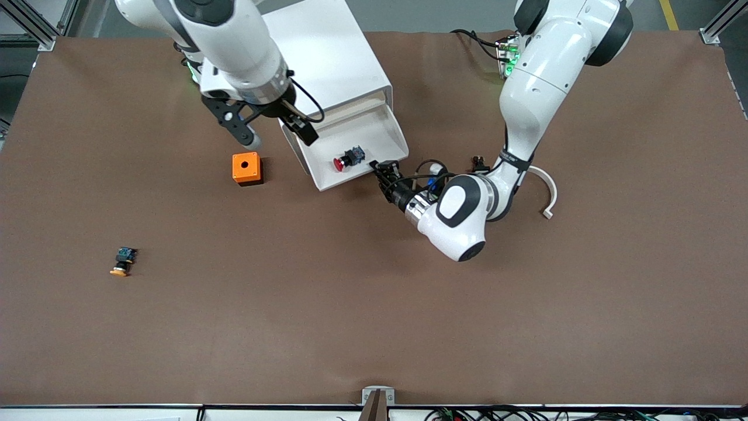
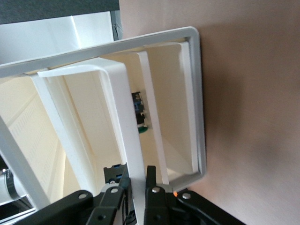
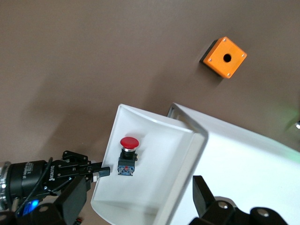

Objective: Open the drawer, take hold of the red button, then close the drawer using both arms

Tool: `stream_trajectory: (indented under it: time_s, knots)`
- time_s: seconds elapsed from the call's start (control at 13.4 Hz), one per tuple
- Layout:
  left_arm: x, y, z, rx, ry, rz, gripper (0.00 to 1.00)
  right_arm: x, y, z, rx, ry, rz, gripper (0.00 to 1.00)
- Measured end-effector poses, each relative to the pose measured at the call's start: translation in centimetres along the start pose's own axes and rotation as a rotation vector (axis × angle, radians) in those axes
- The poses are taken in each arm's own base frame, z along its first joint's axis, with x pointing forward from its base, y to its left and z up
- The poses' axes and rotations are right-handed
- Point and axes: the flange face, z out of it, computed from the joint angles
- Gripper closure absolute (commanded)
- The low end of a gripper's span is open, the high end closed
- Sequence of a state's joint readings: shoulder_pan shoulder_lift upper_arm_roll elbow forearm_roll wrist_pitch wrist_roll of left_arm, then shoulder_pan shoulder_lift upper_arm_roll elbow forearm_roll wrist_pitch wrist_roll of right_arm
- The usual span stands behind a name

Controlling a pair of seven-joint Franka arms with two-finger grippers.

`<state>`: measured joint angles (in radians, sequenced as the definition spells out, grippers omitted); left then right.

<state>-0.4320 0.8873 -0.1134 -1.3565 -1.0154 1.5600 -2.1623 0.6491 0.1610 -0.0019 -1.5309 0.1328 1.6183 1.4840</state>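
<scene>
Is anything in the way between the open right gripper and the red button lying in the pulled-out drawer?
Nothing visible. The red button lies uncovered in the open drawer. The right gripper, open, hangs over the drawer's edge toward the right arm's end. The left gripper is shut on the drawer's front handle, beside the button, not over it.

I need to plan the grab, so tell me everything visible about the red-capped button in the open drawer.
The button is small, with a round, glossy red cap, a black body and a blue rear part. It lies on its side on the floor of the pulled-out white drawer, cap pointing toward the front camera and the right arm's end. Nothing grips it. The shut left gripper holds the drawer's front edge beside it; the open right gripper hangs over the drawer's other end.
</scene>
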Motion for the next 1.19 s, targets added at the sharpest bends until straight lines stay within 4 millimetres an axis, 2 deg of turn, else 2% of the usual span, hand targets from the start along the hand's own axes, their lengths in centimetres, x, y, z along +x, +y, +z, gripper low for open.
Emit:
stream_trajectory:
  time_s: [0.15,0.22,0.3,0.37,0.45,0.67,0.89,1.04,1.19]
  knots:
    - [0.6,0.5,-2.6,-0.013,-0.037,0.010,0.96,-1.3,-1.6,2.2,0.006,0.009,0.042,0.00]
    - [0.8,0.7,-3.6,-0.019,-0.050,0.015,0.90,-1.7,-2.4,3.4,0.005,0.020,0.055,0.00]
    - [0.9,0.7,-4.1,-0.022,-0.058,0.020,0.64,-2.0,-3.1,4.7,0.003,0.038,0.061,0.00]
    - [0.9,0.7,-4.2,-0.023,-0.059,0.026,0.09,-2.3,-3.9,6.1,0.000,0.057,0.059,0.00]
    - [0.9,0.7,-4.3,-0.030,-0.063,0.057,0.00,-2.6,-4.7,7.5,0.002,0.073,0.053,0.00]
    - [1.4,1.1,-6.4,-0.054,-0.090,0.113,0.00,-2.4,-6.6,10.5,0.023,0.086,0.049,0.00]
    - [1.9,1.3,-8.6,-0.070,-0.118,0.144,0.00,-1.9,-7.7,11.8,0.023,0.089,0.056,0.00]
    - [1.3,0.4,-11.3,-0.113,-0.136,0.192,0.00,-1.4,-8.8,12.8,0.025,0.090,0.063,0.00]
    - [0.8,-0.6,-13.9,-0.187,-0.105,0.310,0.00,-0.5,-9.7,14.2,0.018,0.094,0.075,0.00]
